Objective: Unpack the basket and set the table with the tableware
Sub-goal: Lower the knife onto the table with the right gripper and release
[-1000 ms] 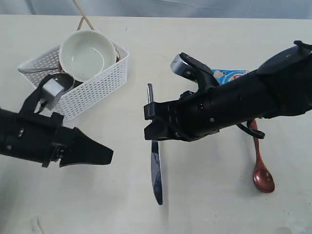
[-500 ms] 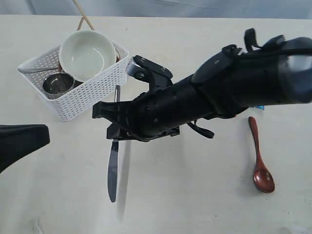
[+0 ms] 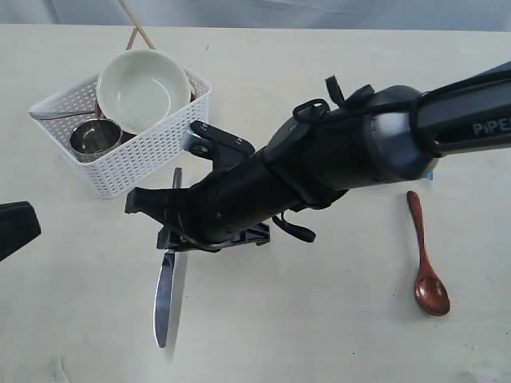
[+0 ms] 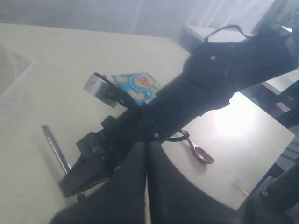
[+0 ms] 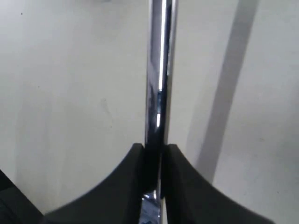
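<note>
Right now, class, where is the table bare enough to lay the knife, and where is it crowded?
Bare: the table stretch between the knife and the wooden spoon, below the right arm in the exterior view; also the strip right of the basket, above that arm. Crowded: inside the basket.

bowl (image 3: 144, 88) in basket (image 3: 152, 152), spoon (image 3: 427, 271) on table (image 3: 335, 327)

We take this for a robotics lab rather than a home: a bare cream table (image 3: 335, 343) has a pale curtain (image 3: 319, 12) hung along its twelve o'clock edge, and a heavy black robot arm (image 3: 359, 152) lettered PiPER stretches across from three o'clock. The homely things are few: a white basket (image 3: 152, 152) at ten o'clock, a wooden spoon (image 3: 423, 259) at four o'clock. The left wrist view shows pale, blurred furniture (image 4: 205, 32) past the table
</note>
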{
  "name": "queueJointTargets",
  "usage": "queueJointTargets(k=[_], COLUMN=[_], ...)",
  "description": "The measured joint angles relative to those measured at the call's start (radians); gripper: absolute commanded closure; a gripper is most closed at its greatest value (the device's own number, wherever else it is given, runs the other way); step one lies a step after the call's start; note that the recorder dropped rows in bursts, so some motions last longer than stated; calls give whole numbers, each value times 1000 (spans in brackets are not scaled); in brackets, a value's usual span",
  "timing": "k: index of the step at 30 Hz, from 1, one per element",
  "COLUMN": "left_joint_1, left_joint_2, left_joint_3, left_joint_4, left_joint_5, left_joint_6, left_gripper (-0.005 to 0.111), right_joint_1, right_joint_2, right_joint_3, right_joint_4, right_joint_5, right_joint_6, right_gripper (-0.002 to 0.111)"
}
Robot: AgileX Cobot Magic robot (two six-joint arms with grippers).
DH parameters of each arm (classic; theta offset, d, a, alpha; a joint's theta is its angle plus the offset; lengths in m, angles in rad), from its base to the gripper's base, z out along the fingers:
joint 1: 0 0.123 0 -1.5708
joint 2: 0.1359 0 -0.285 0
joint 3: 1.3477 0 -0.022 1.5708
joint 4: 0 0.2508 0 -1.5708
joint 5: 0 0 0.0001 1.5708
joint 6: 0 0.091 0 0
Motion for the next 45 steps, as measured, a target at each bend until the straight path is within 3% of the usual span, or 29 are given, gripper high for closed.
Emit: queueJointTargets(k=[8, 40, 45], left_joint_1=[0, 0, 0], left_joint_2=[0, 0, 0], left_joint_3=[0, 0, 0], left_joint_4=[0, 0, 0], left_joint_5=[-6, -14, -14], left_joint_6=[-4, -24, -35], left_gripper=[107, 107, 107], right_joint_1=[0, 0, 0], right_joint_2=[2, 108, 108], right_joint_3=[0, -71, -71], right_joint_4=[-87, -125, -125], right_joint_5=[-13, 16, 22], right_joint_6=[73, 157, 175], right_gripper=[109, 108, 84])
